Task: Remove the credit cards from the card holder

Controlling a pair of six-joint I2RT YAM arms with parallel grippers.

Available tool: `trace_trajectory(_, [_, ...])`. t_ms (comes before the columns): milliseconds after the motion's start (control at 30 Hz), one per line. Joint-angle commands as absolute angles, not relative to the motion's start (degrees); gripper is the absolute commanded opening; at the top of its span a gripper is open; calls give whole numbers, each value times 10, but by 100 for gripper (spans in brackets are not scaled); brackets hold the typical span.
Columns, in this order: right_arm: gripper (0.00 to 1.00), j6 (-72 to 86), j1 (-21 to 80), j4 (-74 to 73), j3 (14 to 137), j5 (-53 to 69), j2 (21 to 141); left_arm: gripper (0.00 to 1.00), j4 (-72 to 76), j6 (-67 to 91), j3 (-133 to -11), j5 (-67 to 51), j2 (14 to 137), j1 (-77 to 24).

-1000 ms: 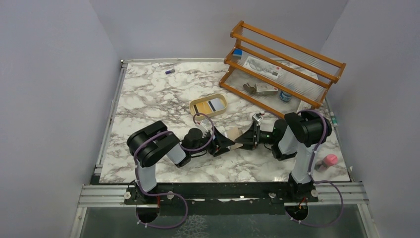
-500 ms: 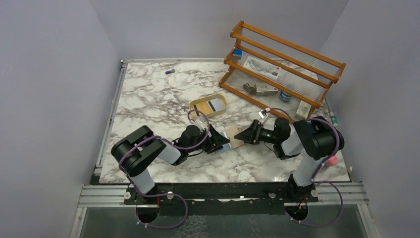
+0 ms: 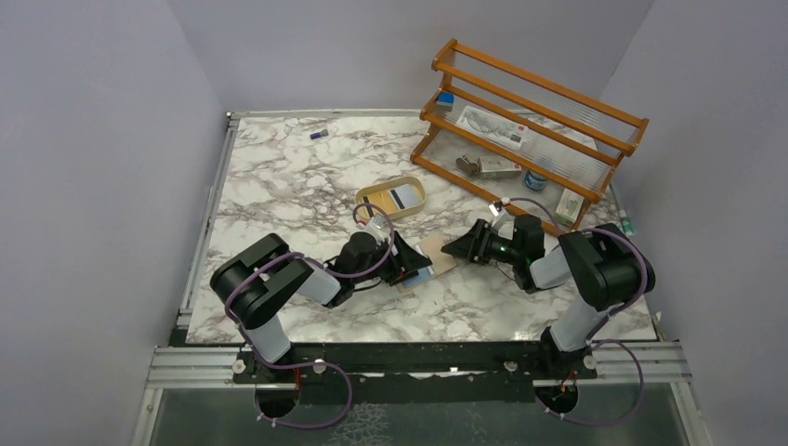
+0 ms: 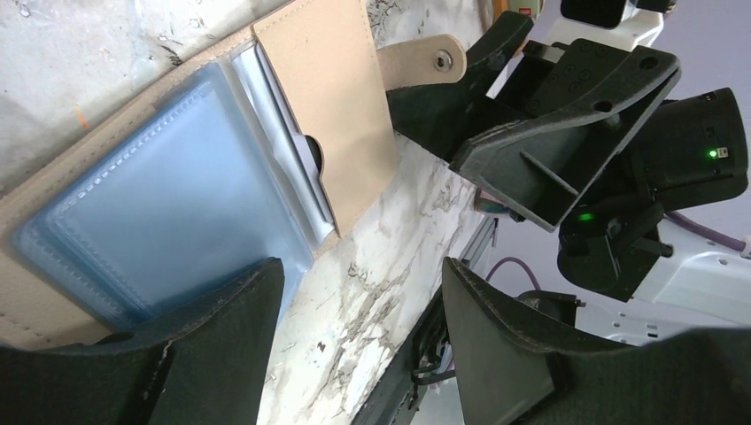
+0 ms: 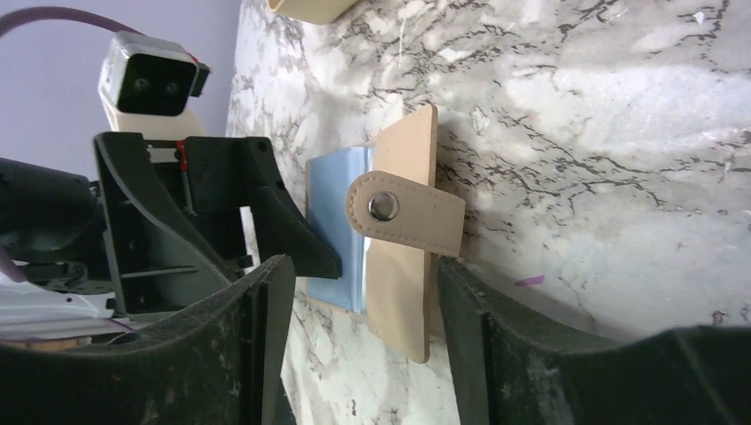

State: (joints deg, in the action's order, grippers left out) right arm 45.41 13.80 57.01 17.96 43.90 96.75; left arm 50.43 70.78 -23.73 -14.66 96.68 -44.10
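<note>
The card holder [image 3: 435, 256] lies opened on the marble between both grippers, beige with a snap tab [image 5: 407, 212]. A pale blue plastic sleeve [image 4: 168, 204] fills its near half; a whitish card edge [image 4: 285, 128] pokes from under the beige pocket [image 4: 332, 106]. My left gripper [image 3: 414, 267] is open; one finger [image 4: 221, 328] rests on the blue sleeve's edge and the other stands over bare marble. My right gripper [image 3: 459, 249] faces it, open. In the right wrist view the holder [image 5: 403, 292] and the blue sleeve [image 5: 336, 221] lie between its fingers, which do not press on them.
An oval tan tray [image 3: 367, 199] holding a card sits just behind the holder. A wooden rack [image 3: 520, 121] with small items stands at the back right. A small purple piece [image 3: 319, 134] lies at the far left edge.
The right gripper has moved away from the near edge, and its jaws have narrowed. The left arm's elbow swung left early on; its gripper stayed at the holder.
</note>
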Motion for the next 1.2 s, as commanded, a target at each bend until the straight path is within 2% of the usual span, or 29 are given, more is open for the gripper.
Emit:
trace_trajectory(0, [68,454,136,602,180,426,989,68,491,695,-242,-128,980,-439])
trace_trajectory(167, [77,458,136,615,176,427,999,68,491,695,-242,-127,984,-439])
trace_trajectory(300, [77,472,137,642,172,425,1014,67,491,695,-243,-127,985,-440])
trace_trajectory(500, [65,529,138,736,156,444,1069,68,492,697,-243,-125,984,-440])
trace_trajectory(633, [45,568,147,805,150,457,1116,68,492,699,-242,-122,985,-439])
trace_trajectory(700, [44,575,153,806,152,453,1126,68,492,699,-241,-122,985,-439])
trace_trajectory(767, [53,569,156,783,149,443,1118,68,492,699,-240,-121,984,-440])
trace_trajectory(833, [69,549,157,741,143,426,1092,68,492,698,-238,-118,981,-439])
trace_trajectory(933, [84,501,158,635,142,391,1029,68,492,696,-234,-115,976,-439])
trace_trajectory(1033, [91,455,157,514,157,347,965,68,492,695,-233,-113,975,-440])
trace_trajectory(1167, [94,451,157,502,173,351,949,68,492,695,-235,-113,980,-439])
